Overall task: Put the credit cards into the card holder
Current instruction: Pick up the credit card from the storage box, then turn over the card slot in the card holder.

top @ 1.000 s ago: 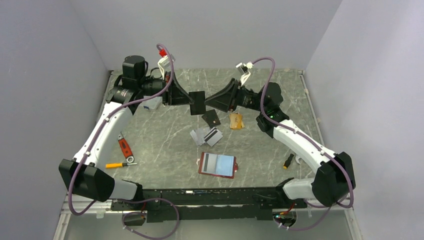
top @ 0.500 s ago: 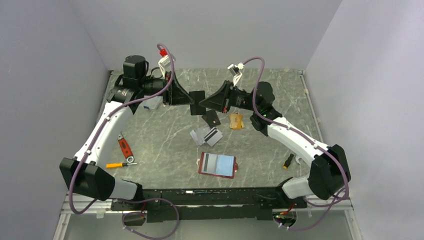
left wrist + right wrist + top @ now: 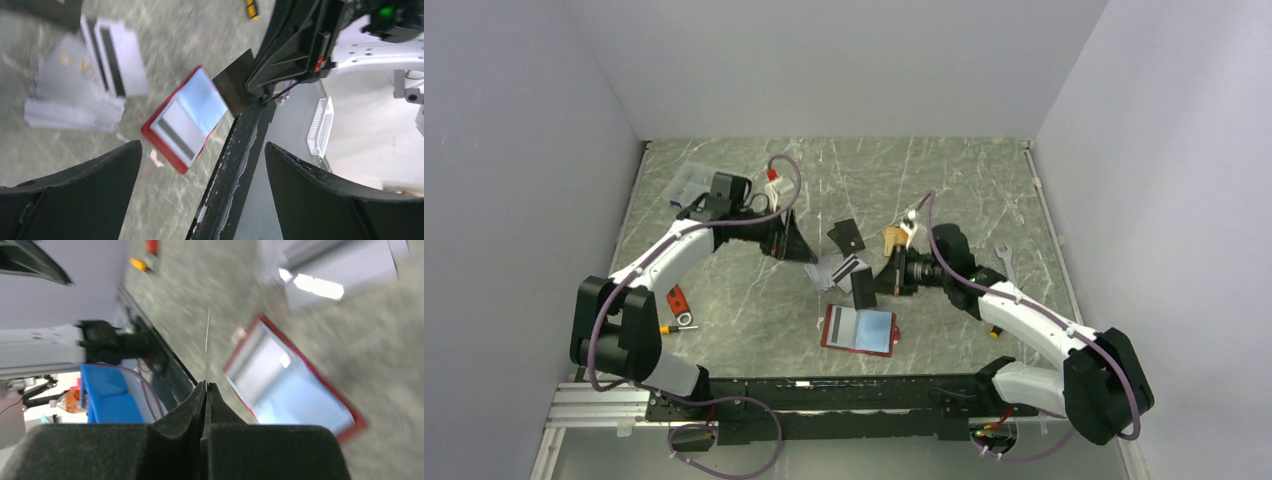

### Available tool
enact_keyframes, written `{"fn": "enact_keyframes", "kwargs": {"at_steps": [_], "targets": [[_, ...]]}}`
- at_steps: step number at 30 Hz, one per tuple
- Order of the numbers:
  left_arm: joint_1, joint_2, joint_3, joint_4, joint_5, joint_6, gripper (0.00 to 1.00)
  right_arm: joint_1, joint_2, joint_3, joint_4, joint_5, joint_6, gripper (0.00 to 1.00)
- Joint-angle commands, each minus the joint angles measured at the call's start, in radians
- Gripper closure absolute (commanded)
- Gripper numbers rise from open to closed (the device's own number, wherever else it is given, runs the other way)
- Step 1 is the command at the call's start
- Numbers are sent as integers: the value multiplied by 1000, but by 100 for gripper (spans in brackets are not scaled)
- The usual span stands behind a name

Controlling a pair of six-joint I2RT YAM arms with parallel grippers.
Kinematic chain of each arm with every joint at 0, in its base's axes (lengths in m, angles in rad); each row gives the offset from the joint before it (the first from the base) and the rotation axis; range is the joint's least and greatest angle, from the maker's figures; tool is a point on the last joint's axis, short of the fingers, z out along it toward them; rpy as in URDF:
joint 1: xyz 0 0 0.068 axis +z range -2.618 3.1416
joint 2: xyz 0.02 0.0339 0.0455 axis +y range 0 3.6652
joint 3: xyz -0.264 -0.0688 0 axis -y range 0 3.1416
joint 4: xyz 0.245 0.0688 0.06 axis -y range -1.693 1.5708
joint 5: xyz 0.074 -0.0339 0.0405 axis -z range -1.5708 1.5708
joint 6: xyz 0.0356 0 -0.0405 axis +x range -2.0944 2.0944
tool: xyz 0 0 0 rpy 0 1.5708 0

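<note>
Right gripper (image 3: 206,390) pinches a thin black card (image 3: 864,288), the open red leather card holder (image 3: 827,328) just ahead; left gripper (image 3: 804,249) gapes empty.

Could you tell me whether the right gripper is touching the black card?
Touching: the right wrist view shows the right gripper clamped on the thin black plastic card, edge-on.

Premises: a robotics laboratory test cell. Plain grey-white partition walls (image 3: 844,70) enclose a marble-patterned tabletop (image 3: 754,300) on three sides. An aluminium mounting rail (image 3: 589,405) runs along the near edge, nearer than both pincers. Purple cabling (image 3: 786,158) loops above the left pincer (image 3: 809,255). Hand tools noted: a spanner (image 3: 1007,262) right of the right pincer (image 3: 876,284), and a yellow-handled screwdriver (image 3: 659,330) well left of the left pincer. The right wrist view shows a blue container (image 3: 107,390) off-table.
</note>
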Motion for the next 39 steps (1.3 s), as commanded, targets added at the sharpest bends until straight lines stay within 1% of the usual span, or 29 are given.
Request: {"fn": "enact_keyframes", "kwargs": {"at_steps": [1,3,6,7,9,12,13,15,18,19,20,21,22,23,25,27,28,30,33,37,39], "targets": [[-32,-1,-84,84,-146,17,1,12,-80,-107,-194,78,-14,100],[-46,26,-95,75,-195,28,1,12,-120,-157,-238,83,5,100],[-73,63,-108,65,-211,56,1,12,-167,-204,-312,84,26,100],[-86,71,-112,68,-209,67,3,12,-179,-217,-332,83,32,100],[-109,80,-115,75,-205,72,14,11,-205,-233,-368,82,42,100],[-150,130,-70,29,-209,77,34,12,-232,-245,-413,93,50,100],[-160,149,-60,25,-208,73,37,12,-237,-247,-424,96,53,100],[-179,165,-61,30,-219,56,37,11,-241,-247,-449,105,50,100],[-212,170,-83,47,-252,22,32,11,-247,-245,-492,125,36,100],[-218,165,-97,61,-262,9,39,9,-250,-246,-501,132,34,100],[-225,161,-110,70,-267,-2,49,9,-255,-247,-509,136,34,100],[-230,160,-117,75,-270,-8,56,8,-259,-247,-516,139,33,100],[-234,160,-119,76,-267,-10,63,7,-262,-249,-523,141,30,100],[-238,162,-119,74,-261,-8,64,6,-262,-249,-532,143,25,100],[-244,171,-119,77,-247,-9,65,2,-267,-250,-550,149,15,100],[-250,177,-127,83,-246,-10,60,-2,-270,-254,-562,150,10,100],[-253,176,-134,91,-248,-15,59,-4,-270,-256,-567,151,6,100],[-252,177,-153,109,-253,-28,61,-7,-269,-259,-574,150,-1,100],[-252,191,-158,111,-281,-39,61,-12,-265,-261,-572,151,-4,100],[-251,223,-152,101,-299,-47,55,-14,-252,-260,-564,150,-4,100],[-253,225,-159,108,-291,-49,55,-16,-248,-260,-563,149,-7,100]]}}
